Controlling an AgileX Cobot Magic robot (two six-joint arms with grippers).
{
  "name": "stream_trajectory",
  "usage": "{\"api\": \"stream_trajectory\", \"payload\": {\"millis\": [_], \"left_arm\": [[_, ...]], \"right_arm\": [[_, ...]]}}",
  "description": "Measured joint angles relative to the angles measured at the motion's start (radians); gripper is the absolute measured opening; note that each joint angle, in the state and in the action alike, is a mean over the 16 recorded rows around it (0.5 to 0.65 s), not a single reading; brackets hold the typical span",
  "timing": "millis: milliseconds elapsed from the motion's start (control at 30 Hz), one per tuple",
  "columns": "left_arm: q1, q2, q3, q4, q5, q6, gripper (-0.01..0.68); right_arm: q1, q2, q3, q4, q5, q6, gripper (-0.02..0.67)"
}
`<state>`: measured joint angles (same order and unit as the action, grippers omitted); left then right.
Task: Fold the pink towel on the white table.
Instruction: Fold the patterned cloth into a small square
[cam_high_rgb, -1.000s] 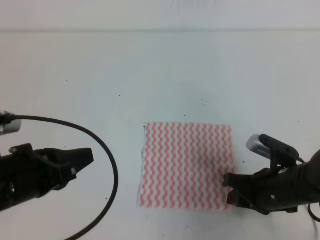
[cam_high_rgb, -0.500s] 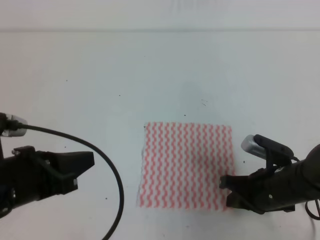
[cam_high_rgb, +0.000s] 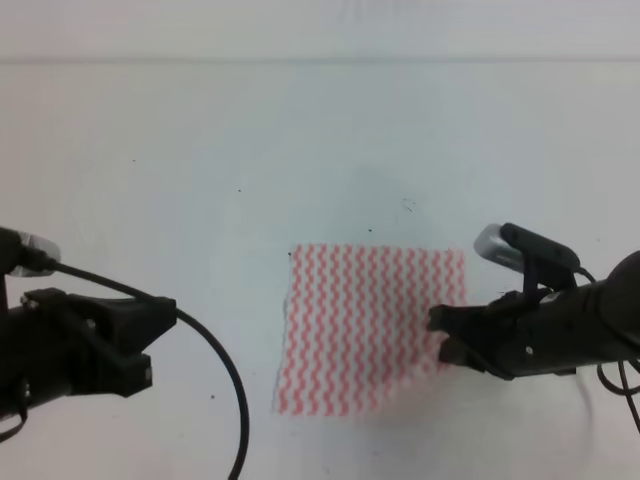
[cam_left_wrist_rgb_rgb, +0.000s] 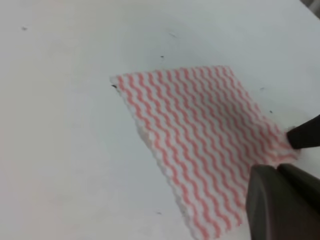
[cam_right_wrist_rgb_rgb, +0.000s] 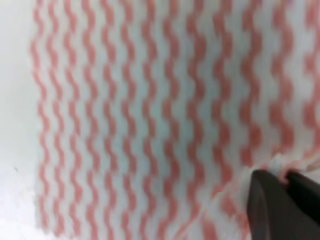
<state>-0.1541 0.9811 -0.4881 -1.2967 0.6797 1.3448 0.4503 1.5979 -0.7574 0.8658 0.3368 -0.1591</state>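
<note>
My right jaws (cam_high_rgb: 438, 335) pinch the towel (cam_high_rgb: 365, 320) at its near right corner, lifting it to fold. My left jaws (cam_high_rgb: 160, 330) hang off to the side over the desk (cam_high_rgb: 200, 150); they're closed.

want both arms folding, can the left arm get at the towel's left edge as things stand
Probably yes. The left gripper sits apart from the pink towel with only bare white table between them; the right gripper pinches the opposite corner.
</note>
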Motion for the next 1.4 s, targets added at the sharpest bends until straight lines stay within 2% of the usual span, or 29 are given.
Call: {"api": "stream_trajectory", "payload": {"millis": [133, 300, 433, 633, 767, 900, 1167, 1300, 1400], "left_arm": [[-0.014, 0.007, 0.0, -0.02, -0.021, 0.071, -0.002], [-0.073, 0.04, 0.0, -0.05, -0.069, 0.175, -0.003], [-0.156, 0.088, -0.002, -0.078, -0.132, 0.271, -0.003], [-0.318, 0.195, -0.021, -0.123, -0.243, 0.405, 0.014], [-0.409, 0.276, -0.05, -0.148, -0.297, 0.479, 0.083], [-0.467, 0.356, -0.083, -0.169, -0.331, 0.556, 0.204], [-0.502, 0.503, -0.129, -0.197, -0.34, 0.771, 0.433], [-0.502, 0.56, -0.134, -0.233, -0.347, 0.896, 0.487], [-0.502, 0.596, -0.134, -0.268, -0.35, 0.995, 0.49]], "right_arm": [[0.0, 0.0, -0.011, 0.001, -0.047, -0.008, -0.017], [0.0, 0.001, -0.014, 0.0, -0.103, -0.018, -0.017], [0.0, 0.0, -0.015, 0.001, -0.131, -0.025, -0.017], [0.0, 0.002, -0.014, 0.0, -0.145, -0.03, -0.017], [0.0, 0.004, -0.014, 0.0, -0.146, -0.033, -0.017], [0.0, 0.004, -0.014, 0.0, -0.145, -0.038, -0.017], [0.0, 0.001, -0.015, 0.001, -0.138, -0.049, -0.017], [0.0, 0.0, -0.015, 0.002, -0.134, -0.051, -0.017], [0.0, 0.0, -0.015, 0.002, -0.131, -0.051, -0.017]]}}
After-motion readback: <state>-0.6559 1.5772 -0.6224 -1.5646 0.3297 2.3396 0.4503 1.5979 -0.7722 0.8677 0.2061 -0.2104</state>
